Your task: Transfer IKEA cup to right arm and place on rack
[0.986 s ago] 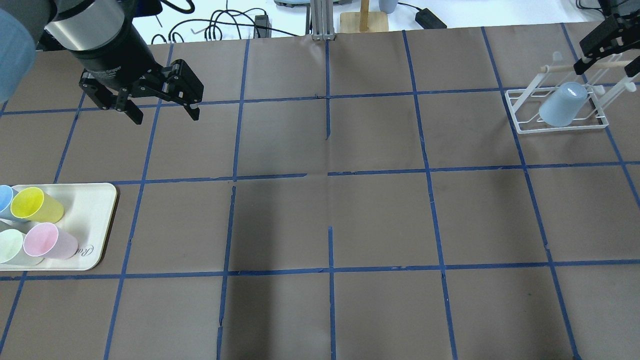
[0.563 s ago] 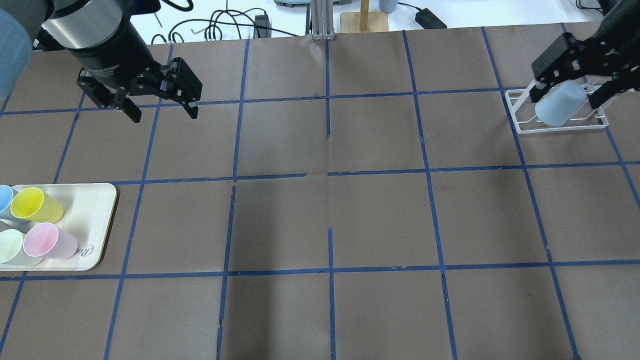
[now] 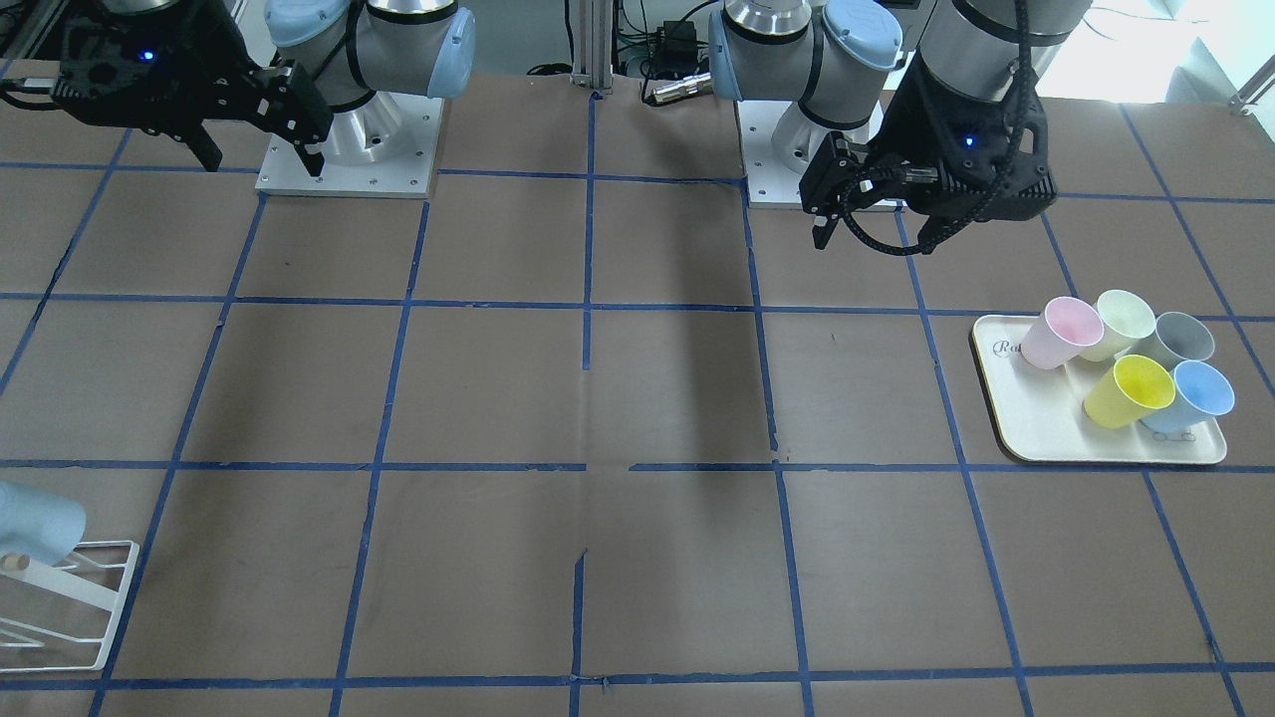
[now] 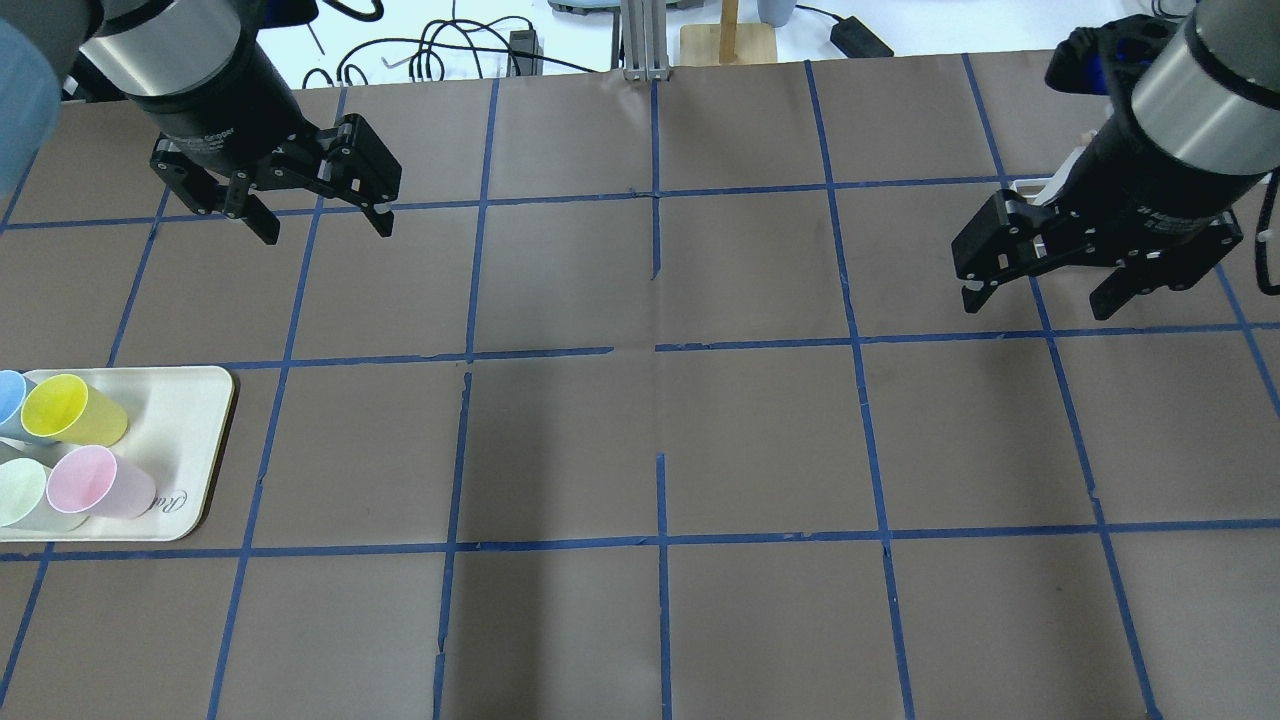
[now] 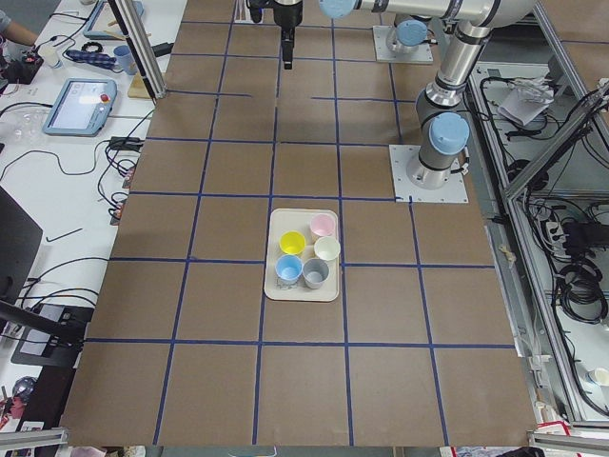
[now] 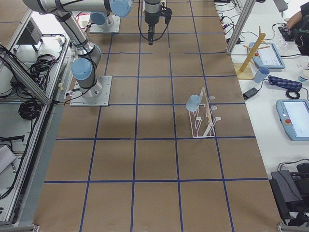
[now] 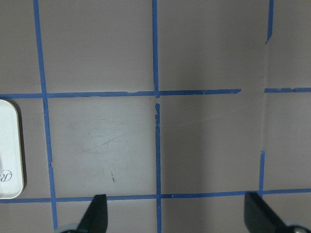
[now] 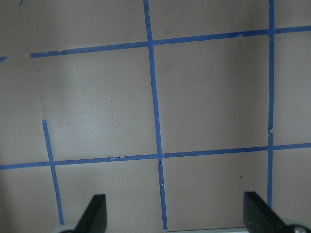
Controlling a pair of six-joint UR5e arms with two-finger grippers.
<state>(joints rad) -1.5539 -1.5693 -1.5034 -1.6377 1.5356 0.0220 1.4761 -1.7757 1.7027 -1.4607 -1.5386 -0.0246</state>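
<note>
The left gripper (image 4: 326, 233) and right gripper (image 4: 1038, 303) are held open, empty. The IKEA cup (image 3: 30, 518), perched on the far-right-corner rack (image 3: 75, 586), could be dislodged if clipped.

Brown table (image 4: 760, 440), blue tape grid (image 4: 750, 345); white side bench (image 6: 270, 145), cables (image 4: 450, 45), perhaps tablets (image 6: 294, 113).

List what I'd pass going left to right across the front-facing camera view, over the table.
rack → right end effector → left end effector → cream tray
</note>
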